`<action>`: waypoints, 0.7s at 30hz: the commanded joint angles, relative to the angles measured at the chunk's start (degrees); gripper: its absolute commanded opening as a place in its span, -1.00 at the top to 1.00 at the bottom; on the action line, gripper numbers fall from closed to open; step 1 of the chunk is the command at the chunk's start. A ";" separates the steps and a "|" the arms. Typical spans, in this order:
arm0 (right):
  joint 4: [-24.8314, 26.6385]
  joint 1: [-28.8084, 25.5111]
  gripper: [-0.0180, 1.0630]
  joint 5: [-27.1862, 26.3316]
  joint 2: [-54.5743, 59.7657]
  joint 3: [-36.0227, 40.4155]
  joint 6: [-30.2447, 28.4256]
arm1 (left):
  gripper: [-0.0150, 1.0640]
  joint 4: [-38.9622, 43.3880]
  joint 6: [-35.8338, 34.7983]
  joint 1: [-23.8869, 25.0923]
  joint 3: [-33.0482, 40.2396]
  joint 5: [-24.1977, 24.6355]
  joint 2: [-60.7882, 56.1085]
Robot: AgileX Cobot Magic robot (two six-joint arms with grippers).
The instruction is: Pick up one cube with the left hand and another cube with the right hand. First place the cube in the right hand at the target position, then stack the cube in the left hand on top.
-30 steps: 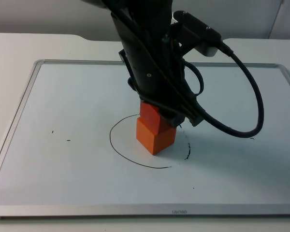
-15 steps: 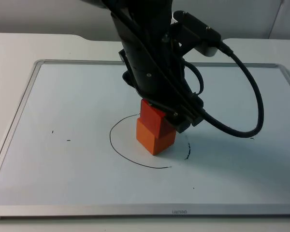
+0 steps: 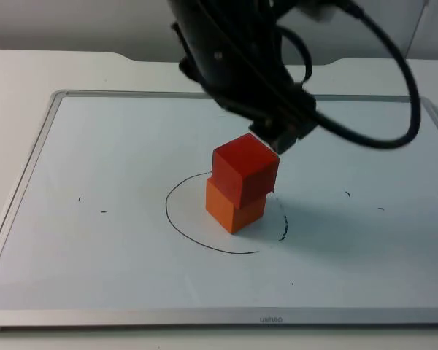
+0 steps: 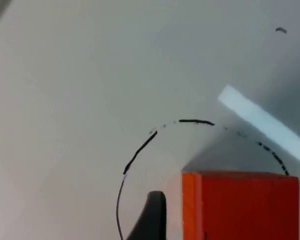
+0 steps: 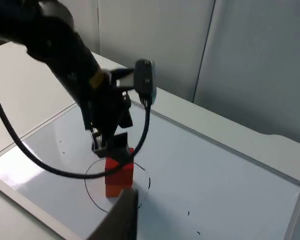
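A red cube sits a little askew on an orange cube inside the hand-drawn circle. My left gripper hangs just above and behind the red cube, open and holding nothing. In the left wrist view one fingertip stands beside the red cube, with a gap between them. The right wrist view looks from far off and high up at the stack: red cube on orange cube, left gripper over it. My right gripper waits up there, away from the stack.
The stack stands on a whiteboard with a metal frame lying on the table. A few small pen marks dot the board. The left arm reaches over the board's middle from behind. A grey partition wall rises behind the table.
The left gripper has let go of the red cube and risen up and back. The red cube stays on the orange one.
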 commanded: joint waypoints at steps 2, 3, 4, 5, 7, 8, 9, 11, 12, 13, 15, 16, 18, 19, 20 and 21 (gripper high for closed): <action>-0.23 0.26 -0.86 -0.88 -0.18 0.38 -1.19 | -0.50 -1.47 -1.48 -0.37 -0.65 1.22 -6.53; -0.23 0.26 -0.86 -1.36 -0.18 0.38 -1.62 | -0.50 -1.81 -2.07 -0.37 -0.65 1.77 -8.99; -0.23 0.26 -0.86 -1.96 -0.18 0.38 -2.02 | -0.50 -2.48 -2.20 -0.37 -0.65 2.71 -11.56; -0.23 0.26 -0.86 -2.37 -0.18 0.38 -2.75 | -0.50 -3.16 -2.20 -0.37 -0.65 3.74 -13.70; -0.57 0.26 -0.86 -2.51 -0.18 0.38 -2.87 | -0.50 -3.67 -2.20 -0.61 -0.65 5.14 -16.30; -0.68 0.26 -0.86 -2.64 -0.18 0.38 -2.87 | -0.50 -3.73 -2.20 -1.11 -0.65 6.56 -18.92; -0.65 0.26 -0.86 -2.61 -0.18 0.38 -3.48 | -0.50 -3.58 -2.20 -1.52 -0.65 7.78 -21.53; -0.65 0.26 -0.86 -2.38 -0.18 0.38 -4.16 | -0.50 -3.48 -2.45 -3.56 -0.53 9.42 -26.22; -0.65 0.26 -0.86 -2.38 -0.18 0.38 -4.16 | -0.50 -3.48 -2.45 -3.56 -0.53 9.42 -26.22; -0.65 0.26 -0.86 -2.39 -0.18 0.38 -4.44 | -0.50 -3.26 -2.86 -4.67 -0.41 10.22 -28.61; -0.33 0.26 -0.86 -2.53 -1.29 1.31 -5.89 | -0.50 -2.28 -3.03 -9.25 -0.40 13.23 -33.36; -0.23 0.26 -0.86 -2.97 -2.43 2.32 -5.89 | -0.49 -1.47 -3.30 -10.99 -0.40 14.94 -35.01; -0.22 0.26 -0.86 -3.32 -3.73 3.64 -5.72 | -0.49 -1.07 -3.63 -12.03 -0.13 15.72 -35.84; 0.03 0.26 -0.86 -3.56 -5.49 4.81 -5.29 | -0.49 -0.08 -4.72 -15.02 1.46 16.29 -38.19; 0.59 0.26 -0.86 -3.56 -7.46 6.12 -5.03 | -0.49 0.52 -5.30 -16.80 3.55 16.15 -40.15; 1.26 0.26 -0.86 -3.56 -9.23 7.30 -5.03 | -0.49 1.73 -6.82 -18.15 6.09 15.79 -42.18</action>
